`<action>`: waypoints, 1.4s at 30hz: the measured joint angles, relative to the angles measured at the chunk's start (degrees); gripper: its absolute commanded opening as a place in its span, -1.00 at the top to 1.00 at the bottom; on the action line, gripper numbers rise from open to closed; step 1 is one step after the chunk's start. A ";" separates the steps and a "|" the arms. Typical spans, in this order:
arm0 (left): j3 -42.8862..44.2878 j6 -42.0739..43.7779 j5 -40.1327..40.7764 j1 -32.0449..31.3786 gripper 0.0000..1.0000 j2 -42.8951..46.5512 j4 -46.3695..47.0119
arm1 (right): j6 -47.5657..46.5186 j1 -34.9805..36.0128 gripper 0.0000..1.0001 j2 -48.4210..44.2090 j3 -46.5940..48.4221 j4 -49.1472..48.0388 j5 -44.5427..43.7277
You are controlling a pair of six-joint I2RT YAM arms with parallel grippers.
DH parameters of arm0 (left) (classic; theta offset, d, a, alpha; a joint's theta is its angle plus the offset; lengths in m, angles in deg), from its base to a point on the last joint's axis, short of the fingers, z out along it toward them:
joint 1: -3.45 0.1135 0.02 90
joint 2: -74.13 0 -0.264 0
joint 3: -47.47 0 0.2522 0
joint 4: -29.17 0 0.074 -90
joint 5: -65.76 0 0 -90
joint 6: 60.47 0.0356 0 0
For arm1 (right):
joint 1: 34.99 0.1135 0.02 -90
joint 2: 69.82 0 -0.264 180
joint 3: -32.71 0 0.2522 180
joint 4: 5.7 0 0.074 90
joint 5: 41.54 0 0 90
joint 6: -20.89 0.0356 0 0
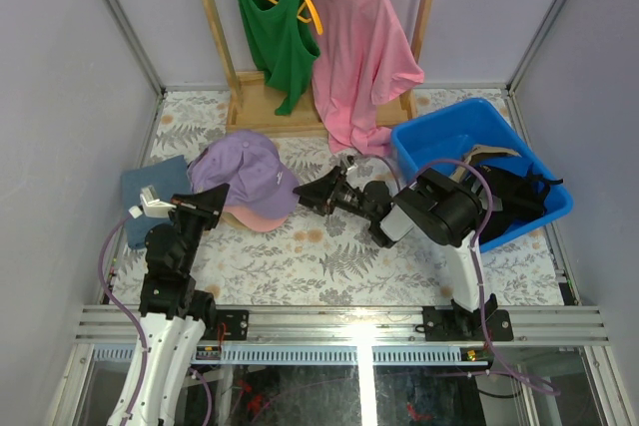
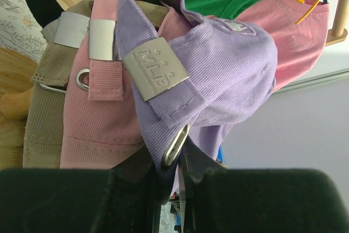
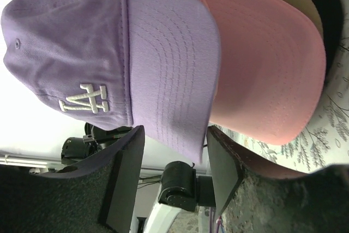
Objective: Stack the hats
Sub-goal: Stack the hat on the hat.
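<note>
The lavender cap [image 1: 245,175] topped the pink cap [image 1: 262,218] (tan cap [image 2: 46,107] beneath) left of the blue bin [image 1: 424,152]. The left tool [image 2: 170,184] narrowly pinched its strap; the right tool [image 3: 174,159] stood half open around its brim.

Working from the cap stack [image 1: 250,182]: bin [image 1: 439,117] to its right, clothes rack [image 1: 265,97] behind, folded cloth [image 1: 150,192] left; my left gripper [image 1: 215,197] at its left edge, right gripper [image 1: 305,195] at its right.
</note>
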 measured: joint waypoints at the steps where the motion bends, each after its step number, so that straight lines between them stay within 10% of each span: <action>1: 0.00 0.00 0.00 0.00 0.75 0.00 0.00 | 0.00 0.17 -0.14 0.00 0.35 0.00 -0.15; 9: 0.00 -0.20 0.00 0.00 0.66 0.00 0.00 | 0.68 1.66 0.33 1.70 2.49 0.00 -0.74; 18: 0.00 -0.83 0.55 0.09 0.09 0.09 0.00 | 2.62 1.99 0.78 2.47 2.69 -1.60 -0.74; 42: 7.72 -2.97 16.59 0.09 -0.50 6.69 -14.16 | 2.62 2.10 0.80 2.47 2.12 -1.57 -1.11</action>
